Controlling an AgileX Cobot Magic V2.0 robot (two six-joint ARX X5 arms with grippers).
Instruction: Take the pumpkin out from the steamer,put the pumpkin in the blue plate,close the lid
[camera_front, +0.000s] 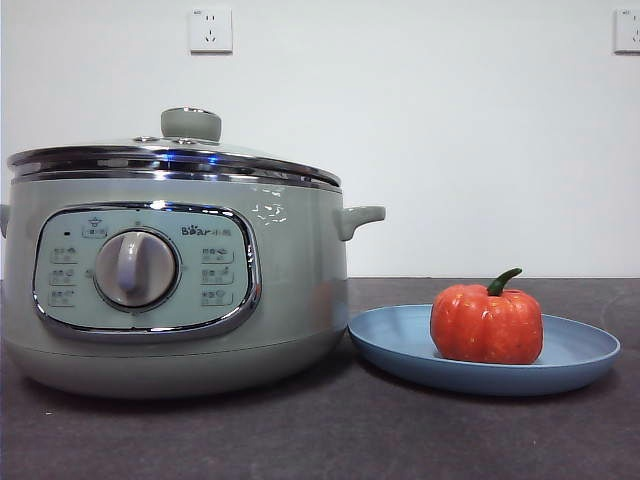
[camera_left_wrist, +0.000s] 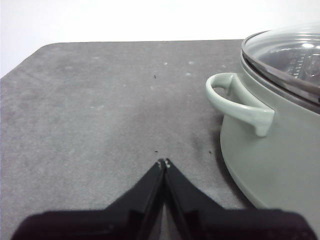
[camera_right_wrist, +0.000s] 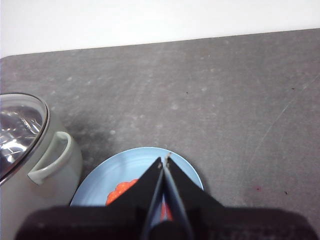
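Observation:
The pale green steamer (camera_front: 170, 290) stands at the left in the front view, with the glass lid (camera_front: 190, 150) resting on its chrome rim. The orange pumpkin (camera_front: 487, 322) sits in the blue plate (camera_front: 580, 355) to the right of the steamer. My left gripper (camera_left_wrist: 163, 162) is shut and empty above bare table beside the steamer (camera_left_wrist: 280, 150) and its side handle (camera_left_wrist: 240, 105). My right gripper (camera_right_wrist: 165, 160) is shut and empty above the blue plate (camera_right_wrist: 100, 182); the pumpkin (camera_right_wrist: 120, 192) is partly hidden behind its jaws. Neither gripper shows in the front view.
The dark grey table (camera_front: 330, 430) runs back to a white wall with two sockets (camera_front: 210, 30). The steamer's right handle (camera_front: 358, 218) sticks out over the plate's left rim.

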